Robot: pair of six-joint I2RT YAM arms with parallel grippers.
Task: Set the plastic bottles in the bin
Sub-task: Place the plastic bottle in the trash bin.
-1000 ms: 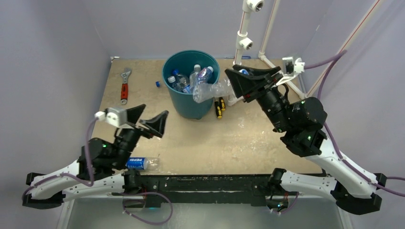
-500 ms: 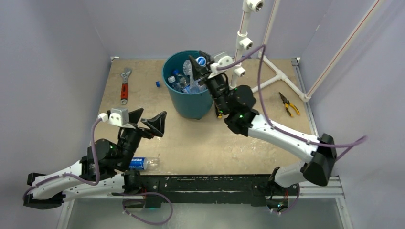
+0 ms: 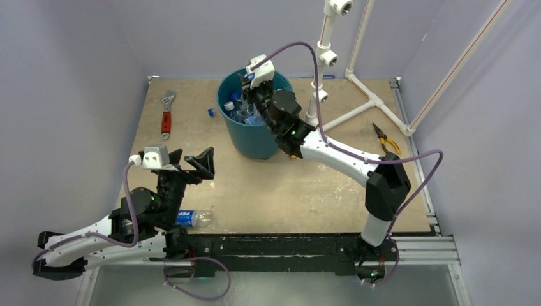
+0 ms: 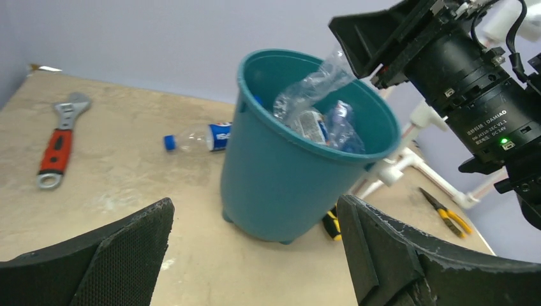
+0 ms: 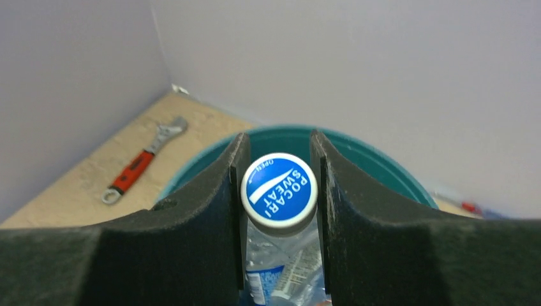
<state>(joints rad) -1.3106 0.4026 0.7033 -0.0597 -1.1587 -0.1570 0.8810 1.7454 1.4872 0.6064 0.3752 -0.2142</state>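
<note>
While the right gripper (image 5: 279, 153) hung over the bin (image 3: 255, 137), at 12 o'clock on the table (image 3: 287, 185), its jaws stood narrow, clamped on a blue-capped bottle (image 5: 279, 190) whose body pointed down among the other bottles (image 3: 239, 111) inside. The left gripper (image 3: 191, 160) gaped wide at 8 o'clock, holding nothing. A Pepsi bottle (image 3: 191, 218) lay by that arm at 7 o'clock. Another bottle (image 4: 194, 137) lay at the bin's 10 o'clock.
</note>
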